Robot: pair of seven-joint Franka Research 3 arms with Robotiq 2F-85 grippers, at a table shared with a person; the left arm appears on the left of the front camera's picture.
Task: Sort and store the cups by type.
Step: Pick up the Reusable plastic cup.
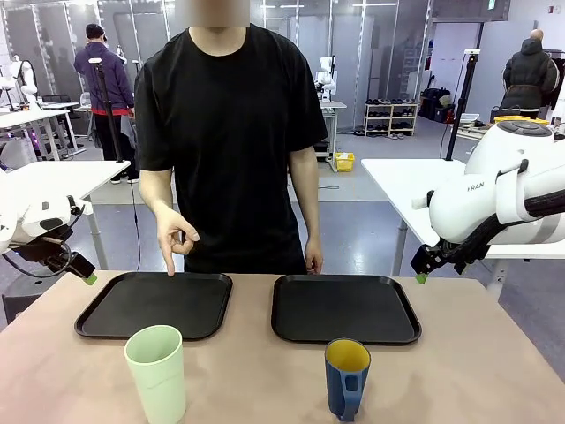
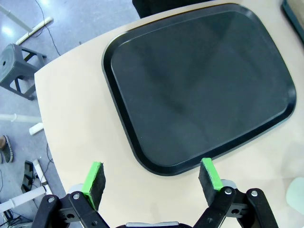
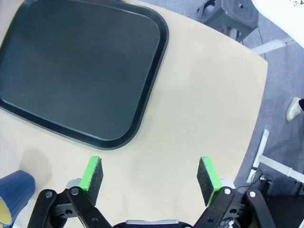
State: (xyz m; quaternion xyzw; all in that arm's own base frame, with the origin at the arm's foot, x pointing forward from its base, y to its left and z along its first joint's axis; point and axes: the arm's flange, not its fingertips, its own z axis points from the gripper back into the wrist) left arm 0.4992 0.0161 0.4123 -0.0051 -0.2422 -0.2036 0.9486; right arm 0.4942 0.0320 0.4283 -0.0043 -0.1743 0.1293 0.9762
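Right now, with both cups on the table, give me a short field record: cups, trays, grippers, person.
tumbler: mint, upright on the table, in front of the left tray
mug: blue, yellow inside, upright, in front of the right tray, handle toward the front camera
trays: black, side by side
left gripper: open, holding nothing, over the table by the left tray
right gripper: open, holding nothing, over the table by the right tray
hand: finger pointing down at the left tray's far rim
stored: neither cup is in a tray

A black tray (image 1: 154, 305) and a second tray (image 1: 344, 307) lie side by side on the tan table (image 1: 256, 380); a grey stool (image 2: 18, 71), perhaps plastic, stands nearby.
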